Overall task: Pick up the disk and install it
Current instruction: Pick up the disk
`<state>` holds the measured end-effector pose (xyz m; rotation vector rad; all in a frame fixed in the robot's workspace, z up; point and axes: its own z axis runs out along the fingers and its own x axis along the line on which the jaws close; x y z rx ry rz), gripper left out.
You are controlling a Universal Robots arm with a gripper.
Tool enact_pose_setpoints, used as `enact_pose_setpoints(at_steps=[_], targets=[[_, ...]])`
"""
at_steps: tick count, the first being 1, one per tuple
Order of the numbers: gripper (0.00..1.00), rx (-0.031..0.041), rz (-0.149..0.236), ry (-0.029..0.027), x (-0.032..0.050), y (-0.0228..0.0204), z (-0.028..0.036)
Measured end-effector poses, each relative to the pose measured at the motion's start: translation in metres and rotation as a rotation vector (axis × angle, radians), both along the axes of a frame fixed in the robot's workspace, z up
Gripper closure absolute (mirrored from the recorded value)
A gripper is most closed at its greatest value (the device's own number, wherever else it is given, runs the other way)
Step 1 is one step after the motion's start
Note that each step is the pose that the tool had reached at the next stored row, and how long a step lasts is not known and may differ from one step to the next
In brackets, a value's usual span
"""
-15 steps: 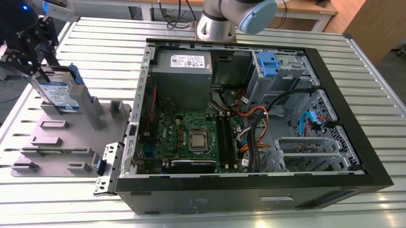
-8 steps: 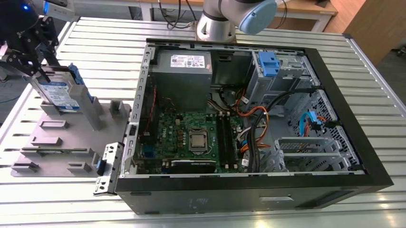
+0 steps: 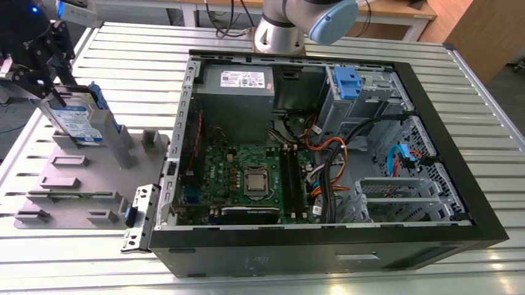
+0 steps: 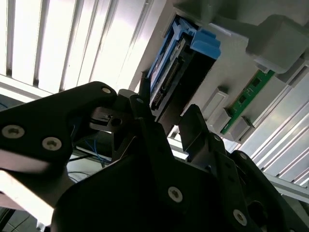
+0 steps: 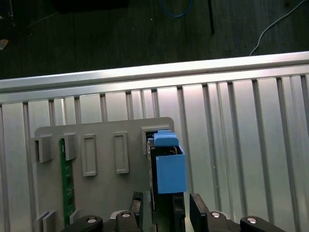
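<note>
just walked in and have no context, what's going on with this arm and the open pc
The robot arm's gripper is at the disk, which stands on edge in a slot of the grey holder tray at the exterior view's left, beside the open computer case. In the first wrist view the gripper is lined up over the disk's blue end. The disk is not yet in the case, and I cannot tell whether it is gripped.

Open computer case (image 3: 328, 249) beside grey fixture (image 3: 90, 184).
</note>
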<state>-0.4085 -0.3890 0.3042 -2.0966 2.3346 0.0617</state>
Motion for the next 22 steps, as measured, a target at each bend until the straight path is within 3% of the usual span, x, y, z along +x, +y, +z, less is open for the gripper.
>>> enact_pose_setpoints(at_steps=[5, 22], targets=[[0.49, 0.0, 0.027, 0.0, 0.0017, 0.0, -0.0002], [0.49, -0.0001, 0.026, 0.0001, 0.0045, 0.0, -0.0008]])
